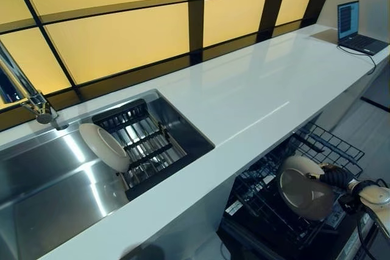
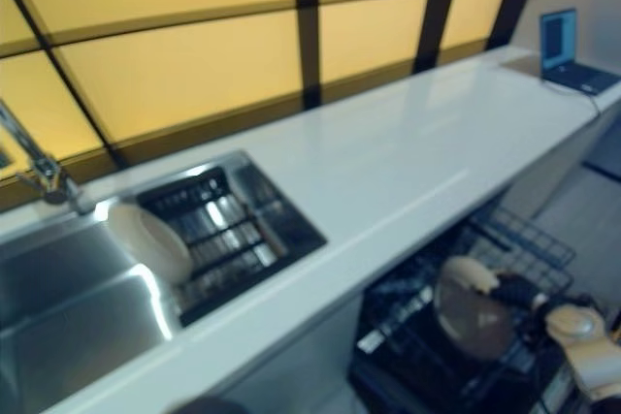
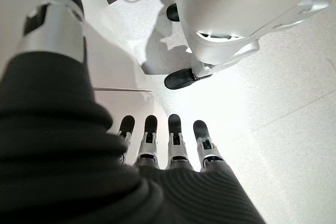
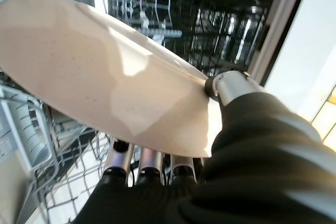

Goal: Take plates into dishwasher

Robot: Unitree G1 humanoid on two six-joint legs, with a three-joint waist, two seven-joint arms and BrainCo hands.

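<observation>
The task stood partway, by the look of things: one cream plate [image 1: 303, 194] was gripped in the right hand [image 1: 336, 178] and hung over the pulled-out dishwasher rack [image 1: 332, 144] at the near right, below the edge of the white bench [image 1: 256, 98]; it was tilted and did not appear to be seated between the rack's wires; a second plate [image 1: 104, 146] leaned on edge against the black drying rack [image 1: 143, 141] inside the steel sink [image 1: 42, 193] at the left, with nothing holding it, so that one was judged left to fetch. In the right wrist view the held plate lay across the hand, the thumb [image 4: 231, 85] pressed on the upper face at the rim and the fingers [image 4: 119, 156] curled beneath, pinching the rim between them; the rack wires showed just beyond. The left hand [image 3: 168, 150] showed only in its own wrist view, fingers straight and spread over the pale floor [image 3: 283, 93], holding nothing. A faucet [image 1: 33, 101] stood at the far left of the sink; an open laptop [image 1: 356, 28] sat at the far right end of the bench, well apart from the work.
</observation>
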